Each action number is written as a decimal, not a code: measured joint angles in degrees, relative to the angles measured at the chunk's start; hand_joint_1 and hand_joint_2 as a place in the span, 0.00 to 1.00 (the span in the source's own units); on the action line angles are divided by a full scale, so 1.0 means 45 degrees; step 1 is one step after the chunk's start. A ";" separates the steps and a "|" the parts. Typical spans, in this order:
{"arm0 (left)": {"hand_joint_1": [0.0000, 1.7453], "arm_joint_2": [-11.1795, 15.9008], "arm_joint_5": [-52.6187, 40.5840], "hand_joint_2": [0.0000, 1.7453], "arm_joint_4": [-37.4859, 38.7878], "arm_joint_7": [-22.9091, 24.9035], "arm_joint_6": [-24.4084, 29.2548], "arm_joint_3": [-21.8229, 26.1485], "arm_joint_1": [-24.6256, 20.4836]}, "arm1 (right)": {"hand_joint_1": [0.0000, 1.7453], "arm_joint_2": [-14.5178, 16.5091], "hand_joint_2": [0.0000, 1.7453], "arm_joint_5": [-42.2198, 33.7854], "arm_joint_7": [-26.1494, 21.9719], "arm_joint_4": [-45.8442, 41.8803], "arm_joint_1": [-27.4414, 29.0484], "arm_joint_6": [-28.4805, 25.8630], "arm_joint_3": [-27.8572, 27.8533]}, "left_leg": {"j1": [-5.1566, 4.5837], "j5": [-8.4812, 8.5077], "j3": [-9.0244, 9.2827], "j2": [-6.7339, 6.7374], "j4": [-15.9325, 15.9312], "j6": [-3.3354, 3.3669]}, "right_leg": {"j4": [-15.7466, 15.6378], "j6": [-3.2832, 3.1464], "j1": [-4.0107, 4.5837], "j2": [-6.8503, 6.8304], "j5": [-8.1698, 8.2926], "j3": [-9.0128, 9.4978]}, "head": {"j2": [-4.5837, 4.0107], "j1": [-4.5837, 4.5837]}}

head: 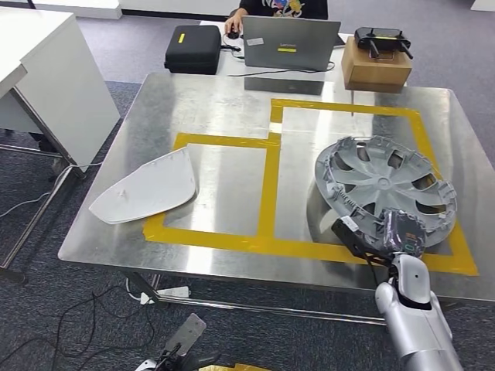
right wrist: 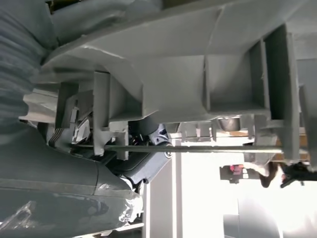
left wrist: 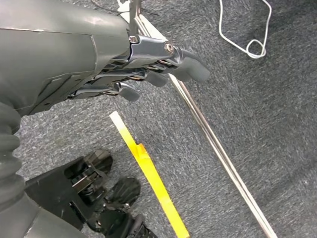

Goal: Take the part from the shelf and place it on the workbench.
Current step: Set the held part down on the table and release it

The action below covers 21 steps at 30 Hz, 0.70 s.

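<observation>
Nearest, the left robot hand (left wrist: 164, 64) hangs low over rough grey carpet (left wrist: 261, 124), its dark fingers bent at the tips and slightly apart, holding nothing; a strip of yellow tape (left wrist: 149, 173) and a thin metal rail (left wrist: 220, 153) cross the floor beneath it. Higher up, the right robot hand (head: 403, 236) sits at the near edge of a round silver wheel cover (head: 382, 182), a ribbed plastic disc with curved spokes and a notched rim. In the right wrist view the hand (right wrist: 145, 158) lies against the cover's grey moulded ribs (right wrist: 209, 74) and a thin wire ring, but whether its fingers clamp the rim I cannot tell. That cover lies on the brushed-steel desk (head: 204, 108), inside the right-hand box of yellow tape (head: 268, 178). To the left, a smooth white curved panel (head: 148, 189) lies flat, overlapping the tape. Farther back stand a black case (head: 192, 48), a grey laptop (head: 290, 42) and a cardboard box (head: 374, 68), with a person's hand (head: 234, 25) behind.
</observation>
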 joint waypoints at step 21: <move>0.00 0.0000 0.0115 0.00 0.0000 0.0004 0.0192 -0.0193 -0.0010 | 0.00 0.0009 0.00 -0.0695 -0.0214 -0.0088 0.0224 -0.0024 -0.0027 | -0.0001 0.0012 -0.0091 -0.0012 0.0002 0.0018 | 0.0001 0.0002 -0.0009 -0.0034 0.0000 -0.0083 | 0.0000 0.0000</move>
